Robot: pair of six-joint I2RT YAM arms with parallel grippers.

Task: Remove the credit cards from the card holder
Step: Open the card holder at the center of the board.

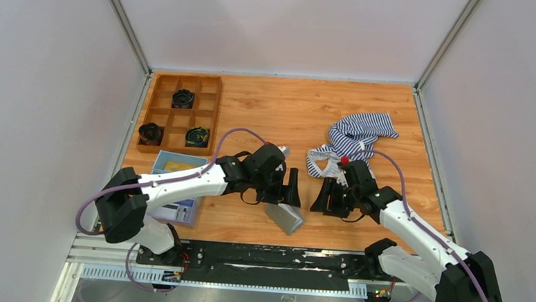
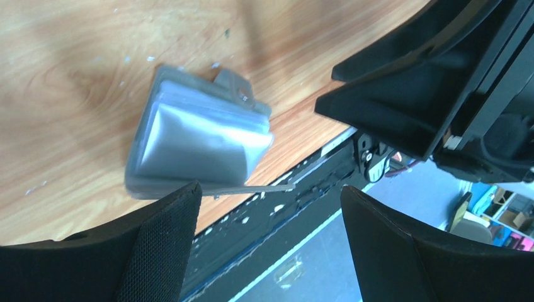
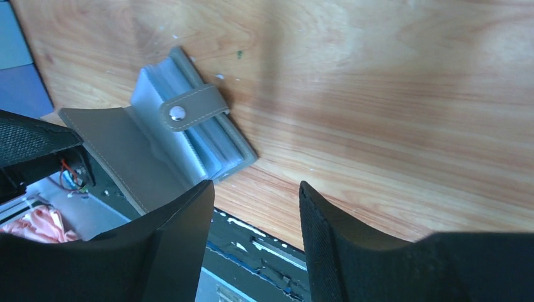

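Your left gripper (image 2: pixel 271 192) and right gripper (image 3: pixel 255 187): jaws open, empty, near the flat grey snap-strap card holder (image 1: pixel 286 218) on the wooden desk (image 1: pixel 288 110).

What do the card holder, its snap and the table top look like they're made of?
Card holder: grey leather or faux leather, matte, judging by the pale stitching along its edges; I cannot tell which of the two. Snap: a shiny silvery stud, probably metal. Table top: wood-grain surface with a slight sheen, so wood or laminate.
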